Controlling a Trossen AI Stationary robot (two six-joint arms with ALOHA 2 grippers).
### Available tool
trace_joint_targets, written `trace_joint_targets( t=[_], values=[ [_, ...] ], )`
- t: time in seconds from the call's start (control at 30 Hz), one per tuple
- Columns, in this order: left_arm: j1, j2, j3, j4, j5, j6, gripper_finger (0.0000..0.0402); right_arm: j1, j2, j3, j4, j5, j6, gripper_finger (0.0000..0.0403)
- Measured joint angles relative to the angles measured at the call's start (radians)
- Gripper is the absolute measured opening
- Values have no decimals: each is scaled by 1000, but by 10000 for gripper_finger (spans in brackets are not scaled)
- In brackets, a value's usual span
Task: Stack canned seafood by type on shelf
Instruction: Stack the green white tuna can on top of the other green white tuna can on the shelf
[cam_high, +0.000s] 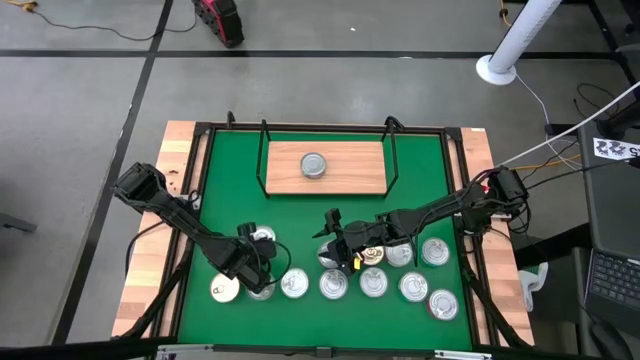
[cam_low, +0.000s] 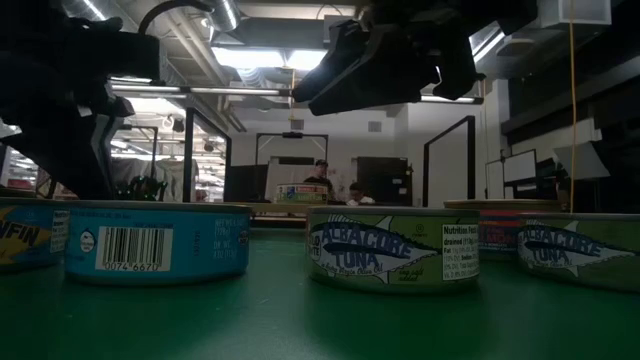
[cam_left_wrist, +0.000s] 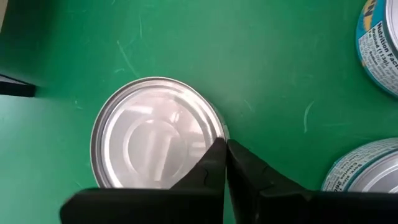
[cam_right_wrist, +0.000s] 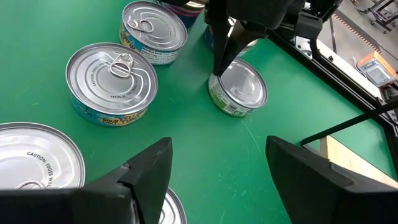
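One tin (cam_high: 313, 165) sits on the shelf (cam_high: 350, 172), others on the green mat (cam_high: 300, 220). Pressed together (gripping nothing), the left gripper (cam_left_wrist: 225, 163) touches a silver-lidded tin's (cam_left_wrist: 152, 134) rim, probably a missed grasp. Fingers spread, the right gripper (cam_right_wrist: 217, 168) hovers nearby, waiting.

- My high view looks straight down on the whole green mat (cam_high: 420, 170) and both arms.
- My low view sits at mat level, close behind a row of tins (cam_low: 392, 246), facing the room beyond.
- My left wrist view looks steeply down, very near one silver-lidded tin (cam_left_wrist: 155, 134).
- My right wrist view looks obliquely across the mat and shares that same tin (cam_right_wrist: 238, 86).
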Motion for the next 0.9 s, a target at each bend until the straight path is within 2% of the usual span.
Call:
trace_joint_targets(
  t=[0.33,0.9],
  values=[
    [17,-42,-5,24,18,-68,1,0,0,0,-1,0,0,257],
    [107,-58,-5,203,17,-23,0,0,0,0,-2,0,-2,257]
  ],
)
